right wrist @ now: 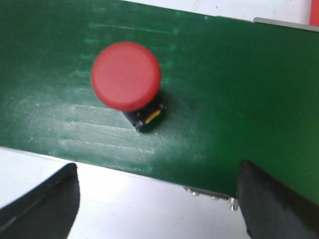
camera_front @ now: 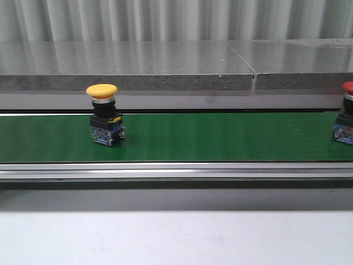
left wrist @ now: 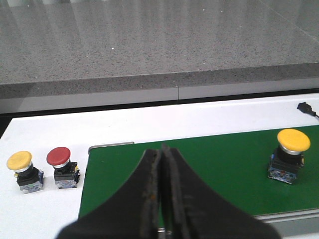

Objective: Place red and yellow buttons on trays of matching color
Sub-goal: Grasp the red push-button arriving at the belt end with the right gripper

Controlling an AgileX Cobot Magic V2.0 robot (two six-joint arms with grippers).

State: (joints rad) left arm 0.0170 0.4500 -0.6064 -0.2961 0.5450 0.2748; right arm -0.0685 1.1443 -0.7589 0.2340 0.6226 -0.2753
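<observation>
My left gripper (left wrist: 160, 199): jaws pressed together, nothing between them, hanging over the near edge of the green belt (left wrist: 209, 169). My right gripper (right wrist: 158, 199): fingers spread wide, nothing held, above the belt's edge, with a red button (right wrist: 126, 77) seen from above just beyond the fingers, upright on the green surface.

Left wrist view: a yellow button (left wrist: 291, 154) stands upright on the belt, well apart from my closed fingers. Off the belt's end, on the white surface (left wrist: 45, 209), a second yellow button (left wrist: 22, 171) and a second red button (left wrist: 62, 167) stand side by side, near each other but not touching.

Front view: the yellow button stands on the belt's left part; the red button sits at the frame's right edge, partly cut off. Grey stone ledge (camera_front: 127, 66) behind the belt. Neither arm appears in this view.
</observation>
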